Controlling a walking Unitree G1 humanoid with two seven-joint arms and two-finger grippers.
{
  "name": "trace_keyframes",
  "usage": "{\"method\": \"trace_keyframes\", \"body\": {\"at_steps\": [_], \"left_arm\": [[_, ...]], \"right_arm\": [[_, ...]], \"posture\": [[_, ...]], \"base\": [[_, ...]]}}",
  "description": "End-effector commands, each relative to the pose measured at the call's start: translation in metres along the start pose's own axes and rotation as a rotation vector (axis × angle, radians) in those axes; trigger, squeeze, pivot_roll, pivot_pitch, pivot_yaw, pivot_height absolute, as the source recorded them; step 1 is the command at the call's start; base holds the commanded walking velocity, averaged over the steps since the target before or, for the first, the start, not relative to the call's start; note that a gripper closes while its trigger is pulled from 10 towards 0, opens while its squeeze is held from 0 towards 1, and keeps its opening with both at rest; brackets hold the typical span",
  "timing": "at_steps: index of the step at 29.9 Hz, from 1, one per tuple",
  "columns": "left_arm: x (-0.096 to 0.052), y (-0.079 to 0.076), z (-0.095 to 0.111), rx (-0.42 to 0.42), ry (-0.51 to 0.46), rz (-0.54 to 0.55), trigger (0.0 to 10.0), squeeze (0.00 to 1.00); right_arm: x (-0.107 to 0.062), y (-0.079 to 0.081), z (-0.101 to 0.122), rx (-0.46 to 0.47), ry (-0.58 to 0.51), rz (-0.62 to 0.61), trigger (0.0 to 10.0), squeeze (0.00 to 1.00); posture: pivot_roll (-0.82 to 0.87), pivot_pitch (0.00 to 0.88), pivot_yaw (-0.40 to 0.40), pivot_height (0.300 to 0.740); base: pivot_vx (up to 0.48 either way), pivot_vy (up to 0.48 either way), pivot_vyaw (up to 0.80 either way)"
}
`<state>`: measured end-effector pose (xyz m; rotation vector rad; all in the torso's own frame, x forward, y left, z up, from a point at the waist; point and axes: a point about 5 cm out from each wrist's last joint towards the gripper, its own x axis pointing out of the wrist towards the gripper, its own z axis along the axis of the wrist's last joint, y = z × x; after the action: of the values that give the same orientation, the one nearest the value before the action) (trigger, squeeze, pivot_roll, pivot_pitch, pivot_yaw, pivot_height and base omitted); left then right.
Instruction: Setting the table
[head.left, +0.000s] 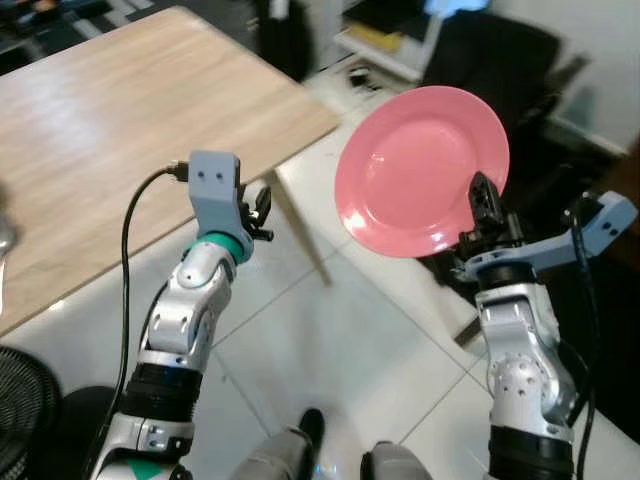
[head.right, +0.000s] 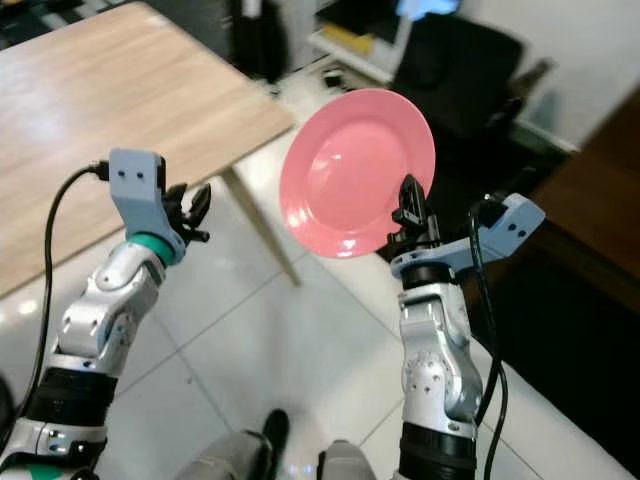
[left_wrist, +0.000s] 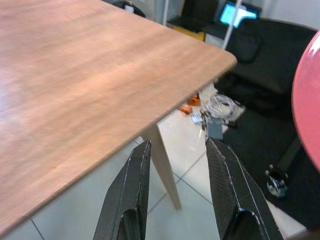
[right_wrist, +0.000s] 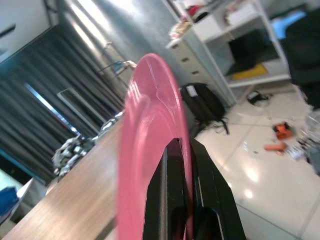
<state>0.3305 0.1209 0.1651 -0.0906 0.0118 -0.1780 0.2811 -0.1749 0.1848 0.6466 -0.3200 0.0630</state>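
The right end effector (head.left: 484, 200) pinches the lower rim of a pink plate (head.left: 420, 170), held tilted in the air over white tiled floor (head.left: 330, 350), off the wooden worktop's (head.left: 120, 130) near corner. The left end effector (left_wrist: 175, 192), fingers spread and holding nothing, hovers just beside that corner's edge, above the worktop leg (head.left: 298, 228).

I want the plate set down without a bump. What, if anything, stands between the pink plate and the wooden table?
Nothing visible does. The right gripper holds the pink plate by its rim, in the air beside the wooden table. A spoon lies on the near tabletop, and the left gripper, fingers open, hovers off the table's corner edge.
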Motion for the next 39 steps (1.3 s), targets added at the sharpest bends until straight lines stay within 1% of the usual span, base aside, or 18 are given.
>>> {"method": "trace_keyframes", "body": {"at_steps": [1, 8, 13, 15, 18, 23, 35, 39], "left_arm": [[-0.001, 0.005, -0.006, 0.01, 0.028, 0.017, 10.0, 0.0], [-0.001, 0.005, -0.006, 0.016, 0.027, 0.024, 10.0, 0.0], [0.001, 0.007, -0.002, 0.059, -0.006, 0.048, 10.0, 0.0], [0.002, 0.008, -0.001, 0.074, -0.011, 0.067, 10.0, 0.0], [0.003, 0.009, -0.001, 0.075, -0.01, 0.076, 10.0, 0.0], [0.004, 0.01, -0.001, 0.072, -0.011, 0.078, 10.0, 0.0], [0.004, 0.009, -0.001, 0.074, -0.013, 0.078, 10.0, 0.0], [0.004, 0.009, -0.002, 0.076, -0.014, 0.078, 10.0, 0.0]], "right_arm": [[-0.001, 0.002, -0.001, 0.011, -0.003, 0.007, 10.0, 0.0], [0.0, 0.001, -0.001, 0.011, -0.003, 0.003, 10.0, 0.0], [0.001, 0.0, -0.001, -0.01, -0.004, -0.004, 10.0, 0.0], [0.001, 0.001, -0.001, -0.019, -0.005, -0.014, 10.0, 0.0], [0.002, 0.001, -0.001, -0.019, -0.007, -0.017, 10.0, 0.0], [0.002, 0.001, -0.001, -0.017, -0.011, -0.02, 10.0, 0.0], [0.003, -0.002, 0.008, -0.032, -0.066, -0.043, 10.0, 0.0], [0.003, -0.002, 0.009, -0.024, -0.075, -0.033, 10.0, 0.0]], "posture": [[-0.02, 0.0, 0.08, 0.74], [-0.02, 0.0, 0.081, 0.74], [-0.02, 0.0, 0.082, 0.74], [-0.03, 0.0, 0.082, 0.74], [-0.03, 0.0, 0.083, 0.74], [-0.02, 0.0, 0.083, 0.74], [-0.02, 0.0, 0.08, 0.74], [-0.02, 0.0, 0.082, 0.74]], "base": [[0.0, 0.0, 0.76], [0.0, 0.0, 0.76], [0.148, 0.0, 0.69], [0.469, 0.0, 0.0], [0.469, 0.0, 0.0], [0.469, 0.0, 0.0], [0.469, 0.0, 0.0], [0.469, 0.0, 0.0]]}}
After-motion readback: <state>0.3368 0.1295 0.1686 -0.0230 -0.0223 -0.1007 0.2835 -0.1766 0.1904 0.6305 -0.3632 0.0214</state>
